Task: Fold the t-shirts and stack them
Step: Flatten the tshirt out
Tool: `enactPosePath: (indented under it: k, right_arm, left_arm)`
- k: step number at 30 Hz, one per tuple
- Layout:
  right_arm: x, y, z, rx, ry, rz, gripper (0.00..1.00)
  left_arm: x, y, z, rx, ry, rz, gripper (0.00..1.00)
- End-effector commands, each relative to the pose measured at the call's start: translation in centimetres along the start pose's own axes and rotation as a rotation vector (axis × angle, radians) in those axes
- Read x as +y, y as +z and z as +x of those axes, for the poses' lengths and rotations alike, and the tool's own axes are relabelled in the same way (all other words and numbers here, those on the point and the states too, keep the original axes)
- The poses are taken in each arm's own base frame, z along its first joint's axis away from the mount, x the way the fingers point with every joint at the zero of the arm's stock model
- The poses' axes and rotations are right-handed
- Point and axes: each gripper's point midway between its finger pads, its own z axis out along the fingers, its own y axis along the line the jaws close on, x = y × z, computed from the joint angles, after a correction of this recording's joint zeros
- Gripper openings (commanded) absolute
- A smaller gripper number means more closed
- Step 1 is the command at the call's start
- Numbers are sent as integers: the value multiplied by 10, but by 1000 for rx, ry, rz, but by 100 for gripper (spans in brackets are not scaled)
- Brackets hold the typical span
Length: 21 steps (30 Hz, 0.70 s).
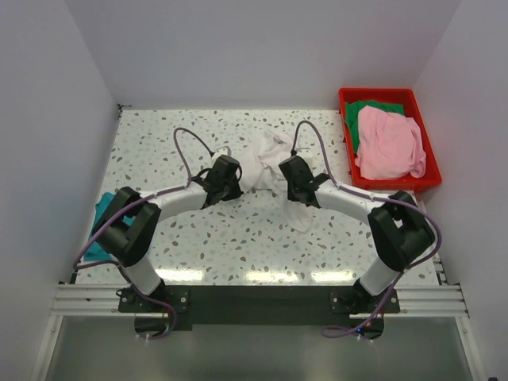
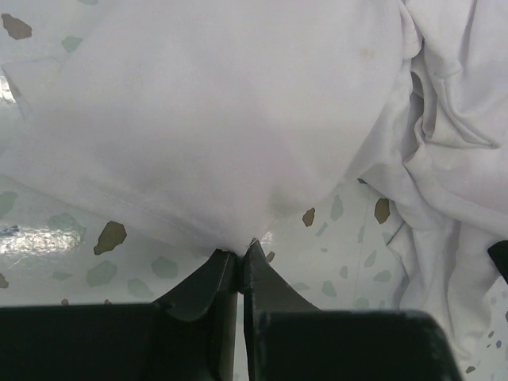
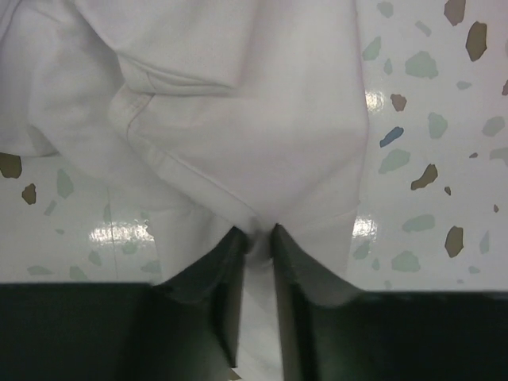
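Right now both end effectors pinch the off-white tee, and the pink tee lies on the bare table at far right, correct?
No: the pink tee lies in the red bin, over the green tee, per the top external view. The left end effector and right end effector do pinch the off-white tee.

The surface (image 1: 238, 230) is white terrazzo speckled grey, brown and pale green. The off-white t-shirt (image 1: 266, 163), teal t-shirt (image 1: 101, 216), pink t-shirt (image 1: 389, 143) and green t-shirt (image 1: 369, 107) are all plain. The bin (image 1: 377, 92) is red. The arms (image 1: 171, 202) are white with black joints.
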Motion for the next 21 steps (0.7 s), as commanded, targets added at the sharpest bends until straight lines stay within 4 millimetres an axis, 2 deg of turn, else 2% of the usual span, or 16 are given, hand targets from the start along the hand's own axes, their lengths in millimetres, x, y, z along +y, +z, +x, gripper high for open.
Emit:
enactPosePath:
  k: [1, 4, 9, 12, 13, 14, 16, 17, 21]
  right_arm:
    - [2, -10, -35, -100, 44, 15, 16]
    - [-1, -16, -39, -105, 41, 24, 1]
    - [-12, -37, -54, -138, 61, 26, 0]
    - [-30, -60, -69, -178, 98, 30, 0]
    - [-37, -76, -78, -207, 118, 21, 0]
    - [-48, -83, -83, -224, 139, 28, 0]
    - [-59, -99, -90, -245, 156, 27, 0]
    - [-69, -114, -101, -284, 187, 21, 0]
    - [-91, -145, -116, -349, 229, 23, 0]
  left_arm:
    - [-6, -13, -36, -90, -18, -6, 7]
    - [-3, -26, -49, -116, -27, -3, 6]
    - [8, -51, -70, -153, -50, -2, 6]
    - [11, -72, -87, -190, -68, 12, 6]
    - [13, -77, -91, -202, -73, 11, 6]
    - [15, -90, -101, -225, -85, 11, 6]
    - [19, -103, -111, -252, -84, 7, 6]
    - [23, -116, -120, -272, -91, 2, 6]
    - [41, -142, -141, -326, -100, -30, 7]
